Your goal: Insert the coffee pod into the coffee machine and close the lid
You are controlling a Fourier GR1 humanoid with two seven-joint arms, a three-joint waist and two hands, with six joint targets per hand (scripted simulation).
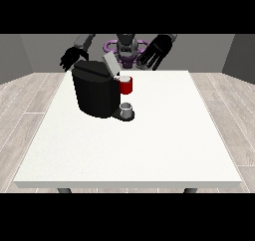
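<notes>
The black coffee machine (94,93) stands on the white table (149,145), left of the middle. Its grey lid (110,63) is tilted up and open. A red thing at the machine (126,85) sits under the lid on the machine's right side. Below it, a small grey thing (127,109) rests on the machine's dark base; I cannot tell whether it is the pod. The hand at the view's left (72,56) hangs open just behind the machine's top. Off to the right of the lid, the hand at the view's right (156,51) is raised with its fingers spread, holding nothing.
The robot's torso (127,48) is behind the table's far edge. The table's white surface stretches towards the camera and to the right of the machine. A wooden floor surrounds the table.
</notes>
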